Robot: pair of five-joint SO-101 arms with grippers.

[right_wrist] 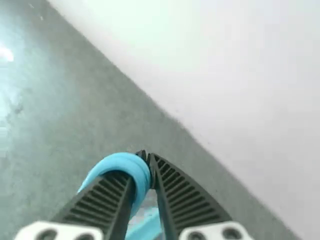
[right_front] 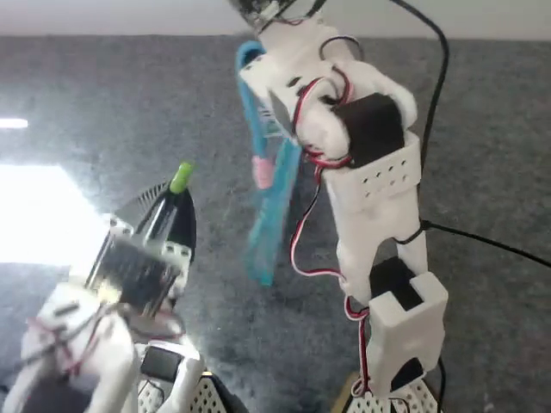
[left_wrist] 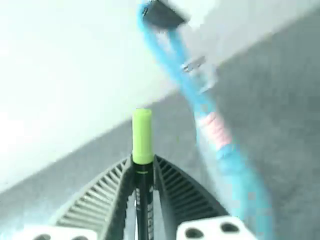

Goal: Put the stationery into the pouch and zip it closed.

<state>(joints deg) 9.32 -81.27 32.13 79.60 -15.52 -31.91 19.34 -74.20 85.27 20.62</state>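
My left gripper [left_wrist: 143,162] is closed on a pen [left_wrist: 142,135]. The black body of the pen is pressed between the two ribbed fingers, and its light green cap [right_front: 182,176] stands out past my fingertips, free in the air. My right gripper [right_wrist: 148,160] is closed too. It pinches the upper edge of the blue pouch [right_front: 271,206], and in the right wrist view a rounded fold of the blue fabric bulges out to one side of the fingers, just where they meet. The pouch hangs down from this grip as a long, narrow, limp strip over the grey table [right_front: 482,129]. I cannot tell whether its lower end touches the surface or stays a little above it. About halfway down the pouch there is a small pink patch [right_front: 263,172], and a small pale, shiny piece sits just above it, too blurred for me to name. The pen is not in the pouch – it is held apart from it, on my left side, with the green cap pointing up and toward the hanging fabric but not touching it. In the left wrist view the pouch crosses the air beyond the cap and to one side, with the dark tip of my right gripper at its top end. Whether the mouth of the pouch is open or zipped, I cannot see from here.
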